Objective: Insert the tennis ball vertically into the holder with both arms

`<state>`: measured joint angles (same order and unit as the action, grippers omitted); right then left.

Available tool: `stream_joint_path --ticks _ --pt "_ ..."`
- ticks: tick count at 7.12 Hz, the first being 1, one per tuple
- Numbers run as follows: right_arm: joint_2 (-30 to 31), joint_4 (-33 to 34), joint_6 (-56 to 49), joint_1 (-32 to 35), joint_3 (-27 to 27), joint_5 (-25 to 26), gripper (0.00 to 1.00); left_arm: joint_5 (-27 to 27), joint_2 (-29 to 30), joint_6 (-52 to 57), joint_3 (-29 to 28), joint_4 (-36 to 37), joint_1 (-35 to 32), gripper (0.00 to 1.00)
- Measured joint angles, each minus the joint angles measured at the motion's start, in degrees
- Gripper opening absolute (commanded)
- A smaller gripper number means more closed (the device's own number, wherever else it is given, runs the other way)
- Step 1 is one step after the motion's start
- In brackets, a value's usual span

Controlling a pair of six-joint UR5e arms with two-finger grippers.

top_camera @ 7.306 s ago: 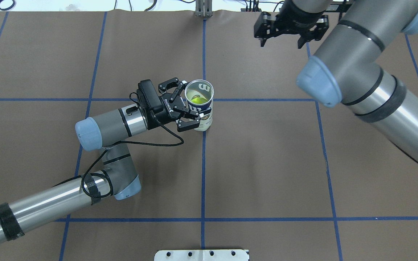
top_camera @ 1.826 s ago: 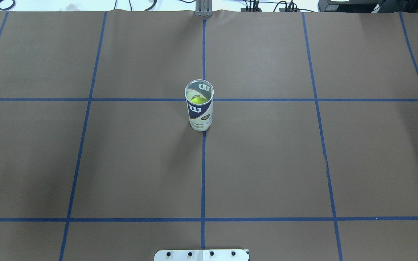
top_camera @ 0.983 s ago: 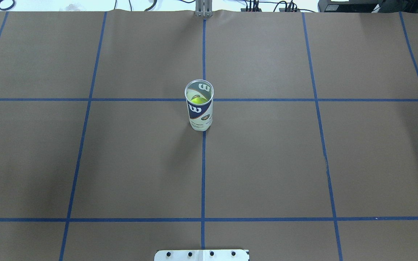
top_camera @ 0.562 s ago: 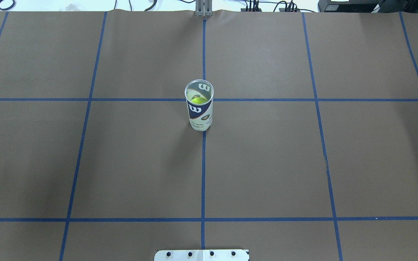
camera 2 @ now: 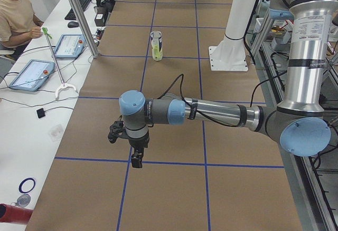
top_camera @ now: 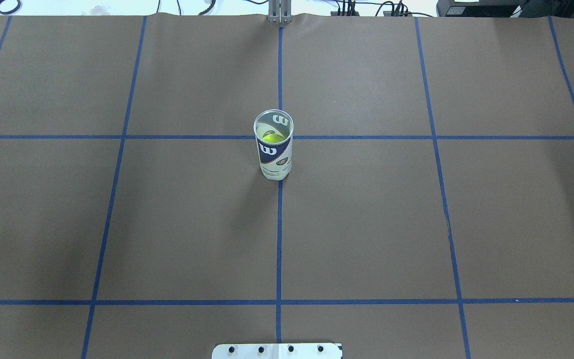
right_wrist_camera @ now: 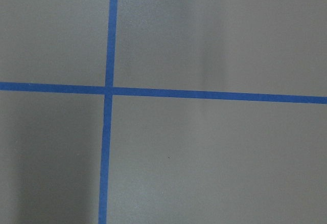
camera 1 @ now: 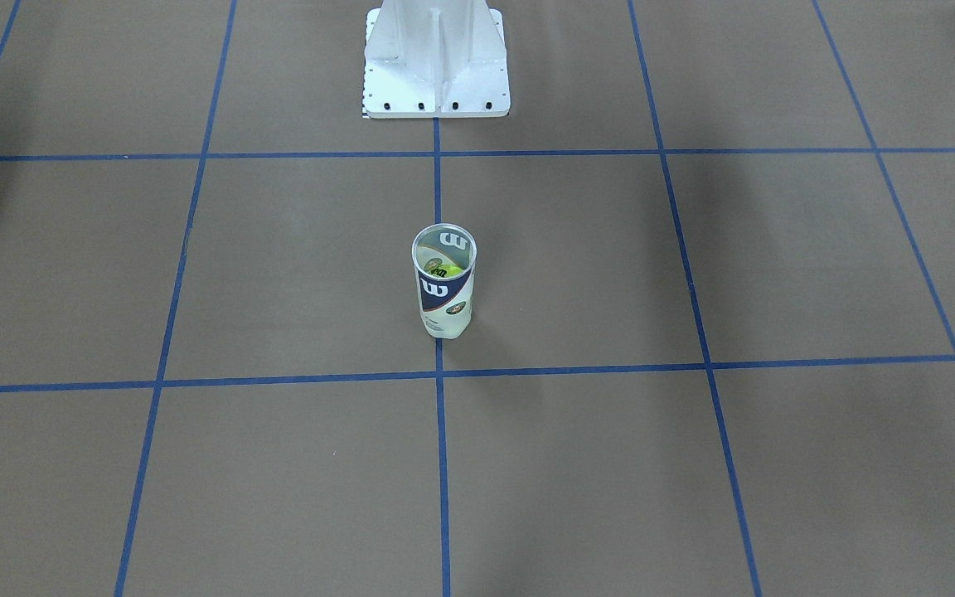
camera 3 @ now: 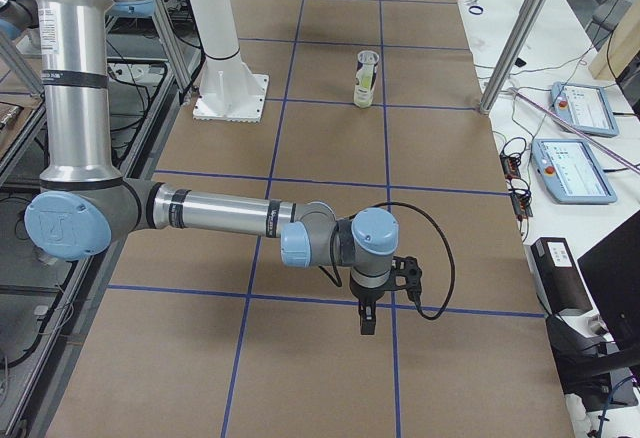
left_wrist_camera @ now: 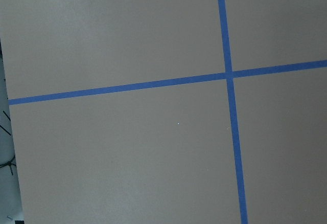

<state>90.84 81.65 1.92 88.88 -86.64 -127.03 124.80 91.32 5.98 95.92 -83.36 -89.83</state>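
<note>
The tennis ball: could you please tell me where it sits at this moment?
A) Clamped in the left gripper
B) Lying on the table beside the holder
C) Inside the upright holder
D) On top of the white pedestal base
C: in the overhead view the tennis ball shows yellow-green through the open mouth of the holder, which stands upright.

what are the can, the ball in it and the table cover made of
Can: likely clear glossy plastic, yellow-green showing through its wall; shiny rim, maybe metal. Ball: matte yellow-green, probably felt. Table cover: matte brown, seemingly paper, wavy at the far edge.
</note>
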Motion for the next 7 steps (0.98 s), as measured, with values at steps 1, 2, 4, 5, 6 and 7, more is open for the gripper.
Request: stream_joint_path --ticks 1,2,4,5,6,7 --pt "0.1 -0.17 -0.01 0.03 -0.13 0.07 1.0 0.0 0.0 0.0 0.06 0.0 0.0 1.0" --pt "0.12 -0.41 -0.04 0.04 -0.47 0.29 1.0 -0.02 -0.01 -0.04 0.02 0.0 0.0 1.0" --pt "0.03 -1.13 -0.1 0.06 -0.79 0.9 1.0 -0.1 0.01 -0.13 0.09 -0.02 -0.01 1.0" --pt "0.01 -1.26 -0.07 0.06 -0.83 1.0 1.0 -0.34 0.05 -0.09 0.55 -0.04 -0.05 1.0" --pt "-0.16 -1.3 -0.02 0.06 -0.87 1.01 1.0 -0.8 0.05 -0.04 1.49 -0.04 -0.08 1.0" --pt "-0.44 -1.31 0.03 0.06 -0.89 1.01 1.0 -1.07 0.05 -0.01 2.28 -0.05 -0.08 1.0"
